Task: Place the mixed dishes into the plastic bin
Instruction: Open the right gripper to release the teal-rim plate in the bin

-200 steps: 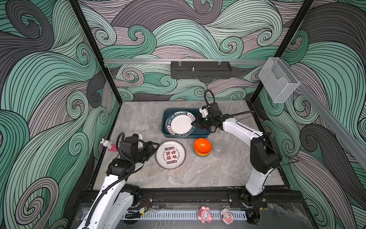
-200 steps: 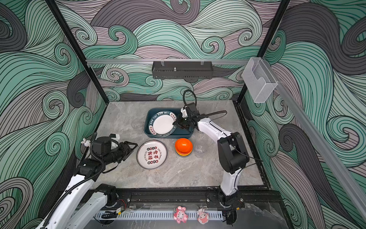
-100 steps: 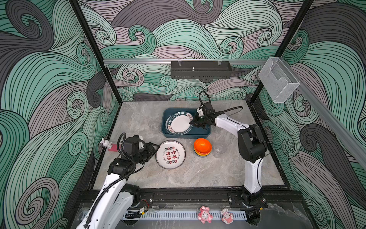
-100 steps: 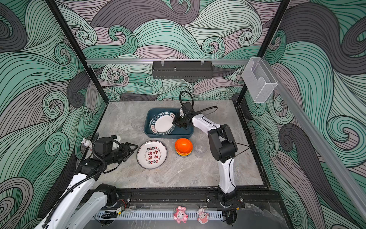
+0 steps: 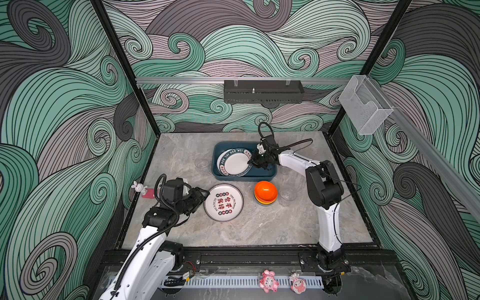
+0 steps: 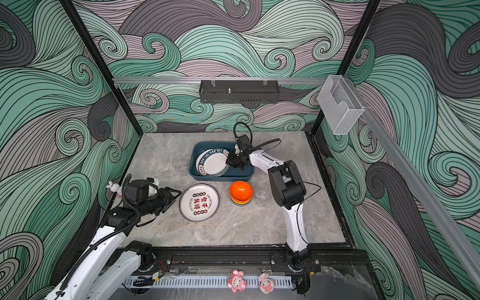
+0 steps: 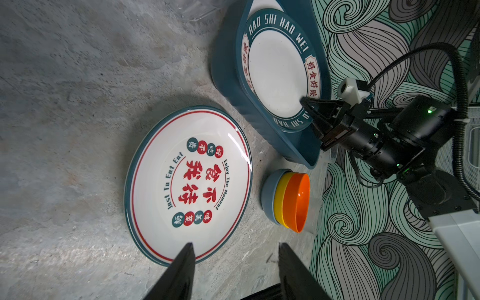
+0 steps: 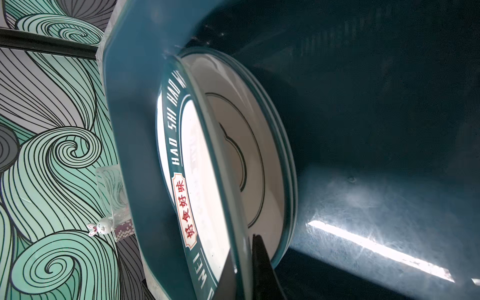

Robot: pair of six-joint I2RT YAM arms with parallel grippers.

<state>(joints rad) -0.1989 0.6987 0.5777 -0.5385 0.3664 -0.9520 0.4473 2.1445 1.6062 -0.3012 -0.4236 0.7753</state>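
right wrist view: the right fingers (image 8: 265, 275) are clenched on the rim of a white plate (image 8: 192, 161) with a teal lettered border, one finger on its face and one beneath it. the white plate sits tilted inside the blue bin (image 8: 124, 124). its gripped edge is raised and its far edge is down by the bin wall. under it a second plate (image 8: 249, 161) lies on the bin floor.

in the left wrist view the left fingers (image 7: 181, 270) are released, standing apart with nothing between them. one tip is just at the near rim of a third plate (image 7: 187, 181) printed with red characters. i cannot tell whether it touches.

the third plate lies flat on the grey tabletop (image 5: 259, 228), in front of the bin and apart from it. just to its right in both top views stands a stack of bowls (image 5: 265, 193), orange on top, then yellow, then blue. a clear glass (image 5: 287, 195) stands just beside the bowls on their right. a second glass (image 5: 202, 163) stands just left of the bin. a small rabbit toy (image 5: 139, 187) sits at the tabletop's left edge, near the left arm.
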